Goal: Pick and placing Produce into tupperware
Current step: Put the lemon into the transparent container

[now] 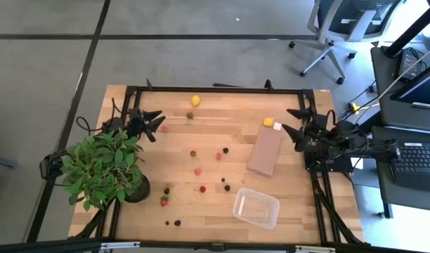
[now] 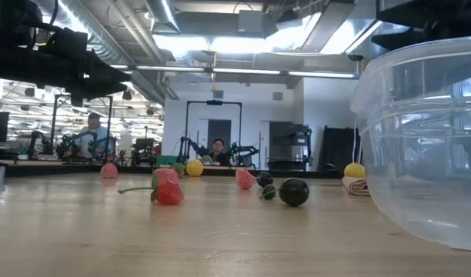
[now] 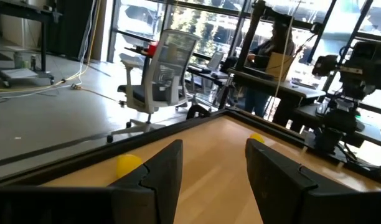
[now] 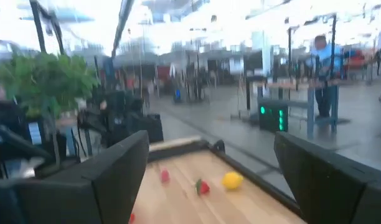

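Near the front table edge, on the right arm's side: tupperware, mouth up, clear and empty, ready for drops from above. Holds no produce yet, so judged at the very start of the job.

Left of the tupperware, near it: two blackberries and one strawberry, likely the shortest carries. Farther from the tupperware, toward the table's middle: more red and dark pieces, loose and apart from one another, each with room around it for fingers. Farthest from the tupperware, by the back rail: one lemon.

Just behind the tupperware: flat brown block, lying flat, not part of the job. At the block's far end, just beside it: second lemon.

Beyond that lemon, seen from the tupperware: right gripper, fingers spread wide with nothing between them, aimed over the table. Probably set wide to take a piece, the lemon being closest.

Diagonally across the table from the tupperware: left gripper, fingers parted with a clear gap, also empty, apparently waiting. Below it, well left of the tupperware: leafy potted plant, crowding that arm's reach to the front pieces.
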Controlling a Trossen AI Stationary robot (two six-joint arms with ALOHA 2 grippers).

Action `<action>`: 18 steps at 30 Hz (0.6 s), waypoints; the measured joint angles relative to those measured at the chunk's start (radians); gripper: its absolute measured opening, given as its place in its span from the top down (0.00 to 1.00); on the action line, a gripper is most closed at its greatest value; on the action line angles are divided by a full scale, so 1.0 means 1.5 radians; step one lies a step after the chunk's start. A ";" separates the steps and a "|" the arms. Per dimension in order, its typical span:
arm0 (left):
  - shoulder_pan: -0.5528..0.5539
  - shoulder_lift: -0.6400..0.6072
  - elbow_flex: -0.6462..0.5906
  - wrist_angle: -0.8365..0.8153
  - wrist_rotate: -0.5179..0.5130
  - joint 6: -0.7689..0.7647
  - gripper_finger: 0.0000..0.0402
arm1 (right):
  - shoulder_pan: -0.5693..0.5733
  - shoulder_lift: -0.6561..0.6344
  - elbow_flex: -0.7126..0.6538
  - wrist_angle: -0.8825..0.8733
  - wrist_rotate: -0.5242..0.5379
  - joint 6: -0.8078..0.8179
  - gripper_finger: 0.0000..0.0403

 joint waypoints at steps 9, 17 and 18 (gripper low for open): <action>0.000 0.000 0.000 0.003 0.002 -0.002 0.59 | -0.019 0.327 0.342 -0.384 0.074 0.149 0.14; 0.000 0.000 0.000 0.003 0.002 -0.002 0.59 | -0.134 0.642 0.660 -0.822 0.078 0.255 0.14; 0.000 0.000 0.000 0.003 0.002 -0.003 0.59 | -0.144 0.671 0.682 -0.836 0.077 0.212 0.14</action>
